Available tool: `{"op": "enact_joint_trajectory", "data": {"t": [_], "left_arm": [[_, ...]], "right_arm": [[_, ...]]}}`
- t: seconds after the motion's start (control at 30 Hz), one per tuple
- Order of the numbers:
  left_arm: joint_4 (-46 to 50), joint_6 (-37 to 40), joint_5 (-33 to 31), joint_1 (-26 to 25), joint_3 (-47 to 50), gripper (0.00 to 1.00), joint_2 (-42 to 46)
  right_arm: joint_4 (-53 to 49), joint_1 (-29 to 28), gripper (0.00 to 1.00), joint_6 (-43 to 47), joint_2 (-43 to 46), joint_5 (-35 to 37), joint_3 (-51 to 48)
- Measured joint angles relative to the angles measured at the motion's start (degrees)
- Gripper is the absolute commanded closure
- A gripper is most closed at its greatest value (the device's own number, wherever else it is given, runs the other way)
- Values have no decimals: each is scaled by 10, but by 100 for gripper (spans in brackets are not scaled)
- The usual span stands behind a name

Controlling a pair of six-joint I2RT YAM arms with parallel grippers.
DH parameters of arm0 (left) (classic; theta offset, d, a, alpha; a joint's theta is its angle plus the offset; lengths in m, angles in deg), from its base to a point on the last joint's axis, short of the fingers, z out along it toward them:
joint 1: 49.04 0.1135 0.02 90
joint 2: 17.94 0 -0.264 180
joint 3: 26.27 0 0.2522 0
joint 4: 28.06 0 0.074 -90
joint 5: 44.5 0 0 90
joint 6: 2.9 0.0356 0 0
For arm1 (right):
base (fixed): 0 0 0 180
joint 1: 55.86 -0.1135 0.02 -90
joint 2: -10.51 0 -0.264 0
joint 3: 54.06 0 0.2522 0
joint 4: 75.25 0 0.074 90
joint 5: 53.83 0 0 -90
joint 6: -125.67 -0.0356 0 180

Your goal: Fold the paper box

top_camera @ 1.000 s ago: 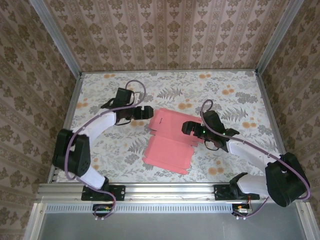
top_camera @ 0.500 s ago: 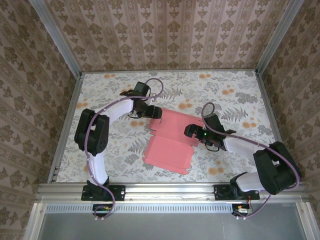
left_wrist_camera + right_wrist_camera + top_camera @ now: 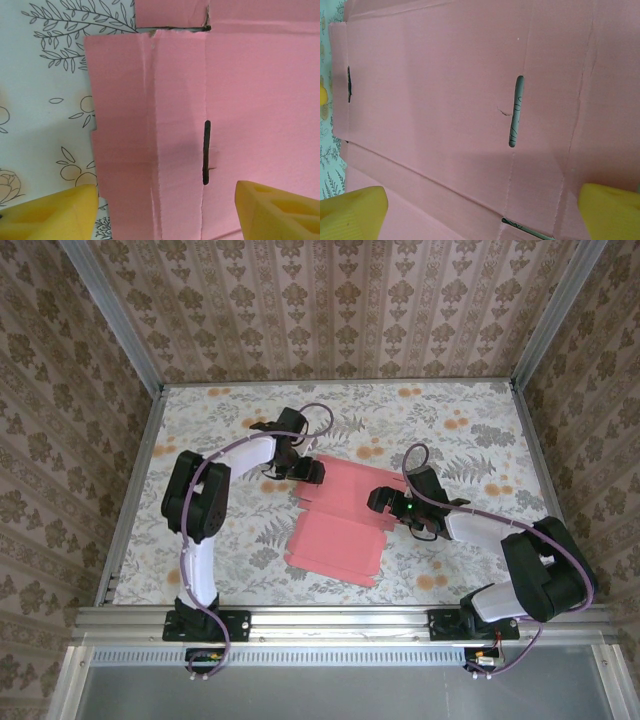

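The paper box (image 3: 336, 538) lies flat, pink face up, in the middle of the table. My left gripper (image 3: 310, 472) hovers over its far left corner. In the left wrist view that gripper (image 3: 165, 215) is open, its yellow fingertips (image 3: 50, 212) standing either side of a creased side flap (image 3: 125, 150) next to a dark slit (image 3: 206, 152). My right gripper (image 3: 379, 502) is over the box's right part. It is open too (image 3: 482, 215), with nothing between its fingertips (image 3: 612, 210); below it lie the pink panel (image 3: 430, 100) and a slit (image 3: 518, 111).
The floral table cover (image 3: 225, 540) is bounded by metal rails (image 3: 128, 502) and patterned walls. Purple cables loop over both arms. Bare table lies at the far right (image 3: 480, 435) and the near left.
My left arm has swung in toward the box, carrying its gripper from left of the box to over its far left corner, jaws slightly narrower. The right gripper has barely shifted.
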Motion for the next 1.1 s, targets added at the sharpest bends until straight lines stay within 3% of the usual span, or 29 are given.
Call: {"op": "enact_joint_trajectory", "data": {"t": [0.57,0.93,1.1], "left_arm": [[-1,6,14,0,-1,27,-15],[-13,5,58,0,-2,56,-15],[-14,4,59,2,-2,65,-15]], "right_arm": [[24,0,0,0,-1,-2,-9],[45,1,0,0,-4,-11,-15],[54,1,0,0,-4,-11,-19]]}}
